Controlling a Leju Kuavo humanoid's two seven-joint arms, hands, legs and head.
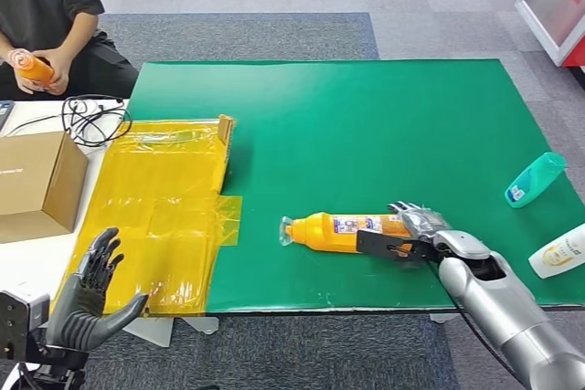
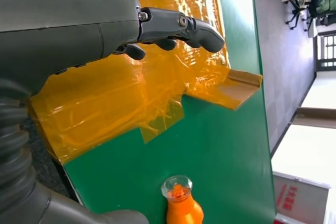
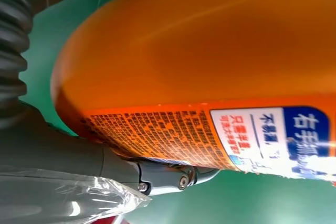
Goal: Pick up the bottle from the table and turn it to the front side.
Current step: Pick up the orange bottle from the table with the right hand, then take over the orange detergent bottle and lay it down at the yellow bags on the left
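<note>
- My right hand (image 1: 407, 230) was wrapped round the base end of the long orange plastic bottle with the clear cap (image 1: 345, 231), thumb on one side and fingers on the other; the bottle lay on its side on the green table mat (image 1: 387, 125), cap toward the robot's left.
- In the right wrist view the orange bottle (image 3: 206, 51) sat tight against my fingers (image 3: 166, 174), with the small-print panel of its label facing the camera.
- My left hand (image 1: 93, 294) hung spread and empty off the near-left corner, over the yellow plastic sheeting (image 1: 162, 212).
- Step in hand, as I judged it: firm up the grasp, then lift.
- To do it well, I reckoned: lift straight off the mat before rolling the wrist; grip is near the base, so the cap end may droop; rotate slowly until the main label faces forward.
- Risk: smooth plastic could slip between the fingers mid-turn.
- Count on the mat: one orange bottle, one teal bottle (image 1: 535, 178) lying at the far right, one white bottle (image 1: 558, 253) at the right edge.
- Off the mat: one brown cardboard box (image 1: 37, 184), one tangle of black cable (image 1: 93, 121), one seated person (image 1: 48, 6) holding another orange bottle (image 1: 33, 68).
</note>
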